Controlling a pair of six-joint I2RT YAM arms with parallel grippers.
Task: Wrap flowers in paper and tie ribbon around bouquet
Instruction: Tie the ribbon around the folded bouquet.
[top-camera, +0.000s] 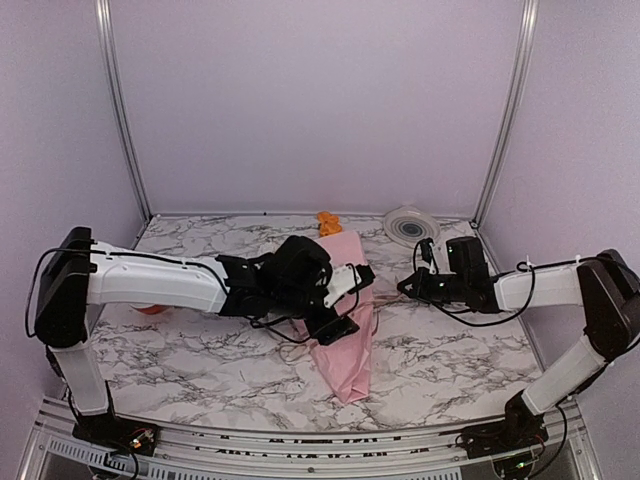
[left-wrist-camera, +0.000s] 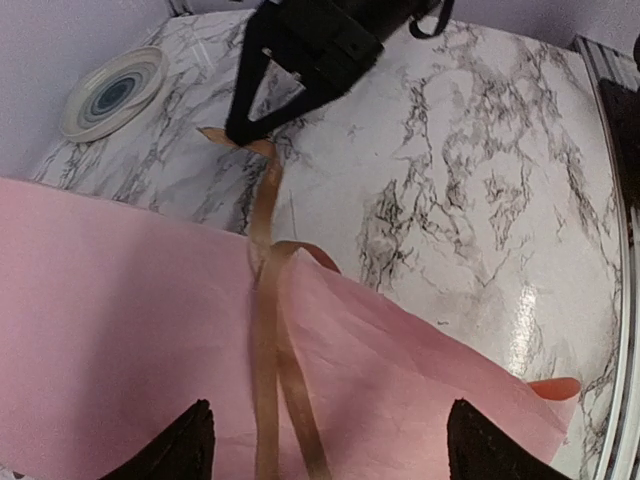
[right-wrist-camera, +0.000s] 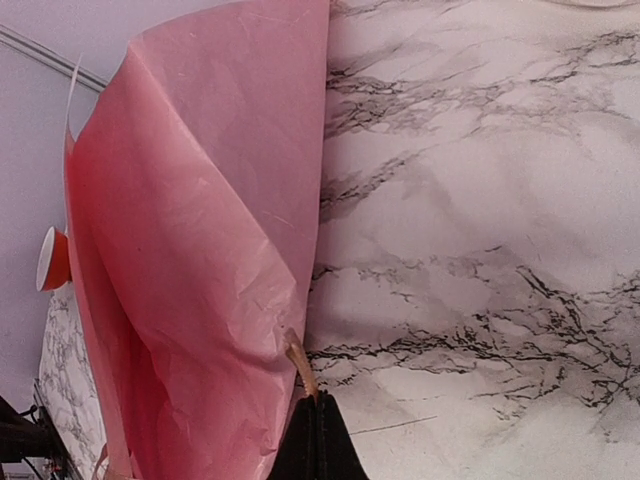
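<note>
bouquet (top-camera: 347, 350) lies mid-table, narrow tip toward the near edge, wide end pointing far; paper (right-wrist-camera: 200, 250) is crinkly and overlapped into a cone. left gripper (left-wrist-camera: 330, 445) hangs over the cone's middle, jaws spread wide, gripping nothing. ribbon (left-wrist-camera: 265, 340) runs doubled across the paper between its fingers, with a loose loop at the paper's edge; right gripper (right-wrist-camera: 315, 435) sits just off the cone's right side, low over the table, clenched on the ribbon's free end.

step in hand looks like the tie, wrap not yet snug. to do it well, the right should hold its end low and taut so the band doesn't slacken; the left should take a ribbon strand only, no paper in the pinch; pull along the ribbon's line, since a sideways tug would likely unroll the cone or tear it.

table (top-camera: 200, 370) is glossy white marble pattern with grey veins; orange-rimmed roll (top-camera: 150, 308) lies by the left forearm. farther back, of the flowers (top-camera: 326, 220) only the orange bloom shows, the roses are hidden; disc (top-camera: 410, 225) sits near the far right corner; lilac walls, metal posts behind.
</note>
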